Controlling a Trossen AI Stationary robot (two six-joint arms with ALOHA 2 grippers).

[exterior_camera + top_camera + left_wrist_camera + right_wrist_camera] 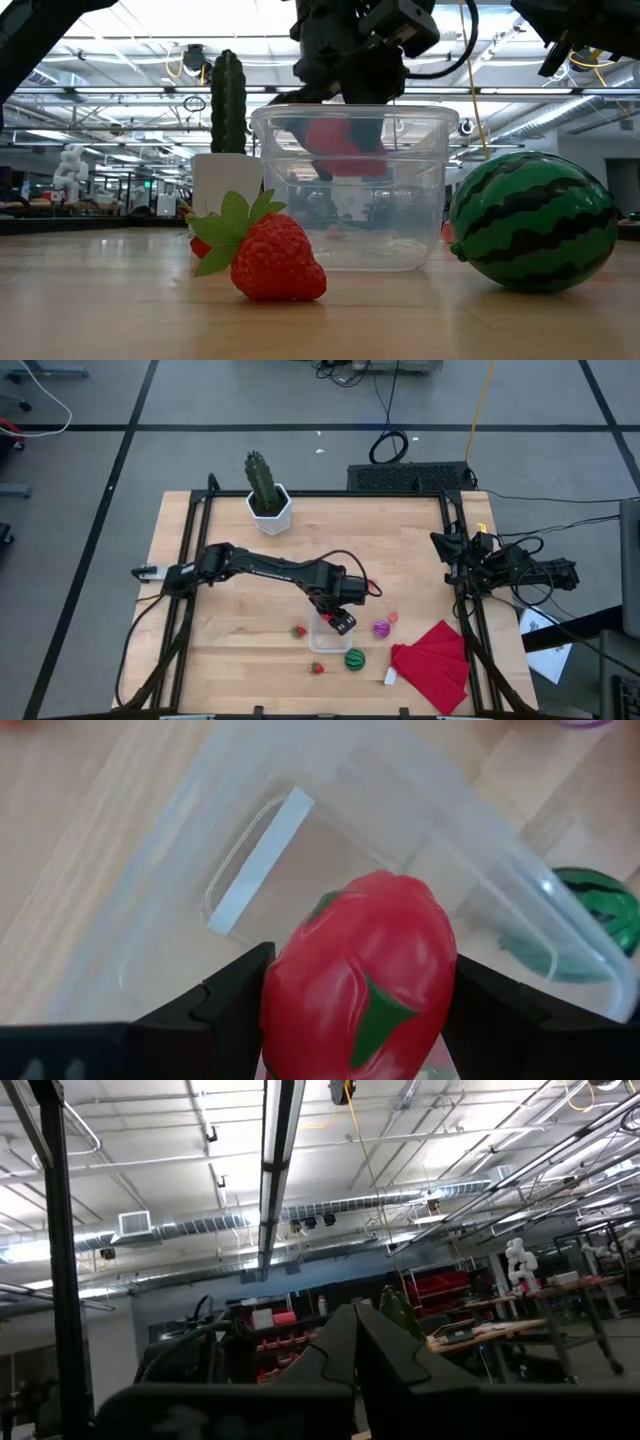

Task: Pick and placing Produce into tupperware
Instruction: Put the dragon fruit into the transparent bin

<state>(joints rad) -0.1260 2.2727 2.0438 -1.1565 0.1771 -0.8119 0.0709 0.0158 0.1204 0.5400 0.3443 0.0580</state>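
Observation:
My left gripper [341, 620] hangs over the clear tupperware [327, 635] and is shut on a red toy fruit with green markings [360, 985]. In the low view the fruit [340, 145] shows through the tupperware's wall [400, 200], just below its rim and well above its floor. On the wood lie two strawberries [298, 630] [317, 667], a green striped watermelon ball [354, 659], a purple piece [381, 628] and a small red bit [394, 616]. My right gripper [440, 543] is parked at the table's right edge, shut [357, 1320]. My left gripper pinches the red toy fruit across its sides [285, 990] between its two fingers [235, 1005], coming from above and pointing down. The fruit is lifted clear and hangs inside the upper part of the tupperware [300, 830].
A cactus in a white pot [267, 495] stands near the far edge. A folded red cloth [435, 660] and a small white piece [390, 677] lie at the near right. Black frame rails [190, 560] run along the table's left and right sides.

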